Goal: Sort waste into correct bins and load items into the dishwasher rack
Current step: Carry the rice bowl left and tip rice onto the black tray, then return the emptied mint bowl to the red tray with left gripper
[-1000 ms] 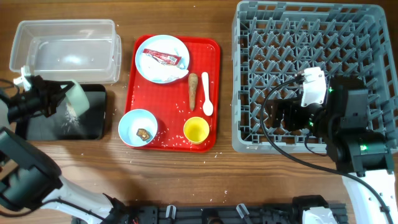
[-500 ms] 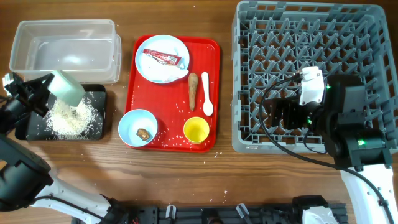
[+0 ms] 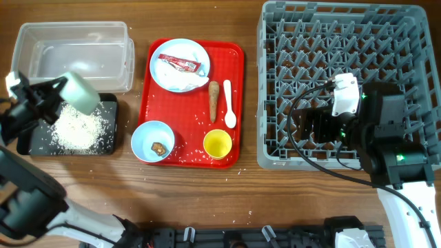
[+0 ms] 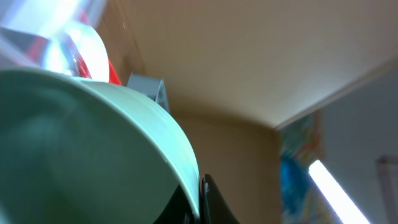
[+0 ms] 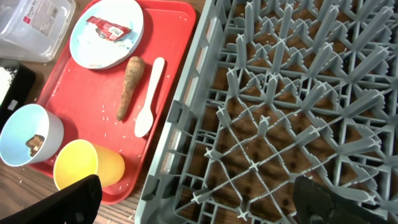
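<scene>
Rice [image 3: 76, 129] covers black tray [image 3: 109, 102] under bowl [image 3: 80, 93] gripped by left tool [image 3: 58, 94] — right tool [image 3: 310, 129] gapes over rack [image 3: 344, 41].

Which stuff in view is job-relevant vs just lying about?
Job:
- clear tub, black tray with rice
- tipped bowl, second bowl with food lump
- plate, sauce packet, carrot stick, spoon, yellow cup
- dishwasher rack

Just there:
- red serving tray
- wooden table
</scene>
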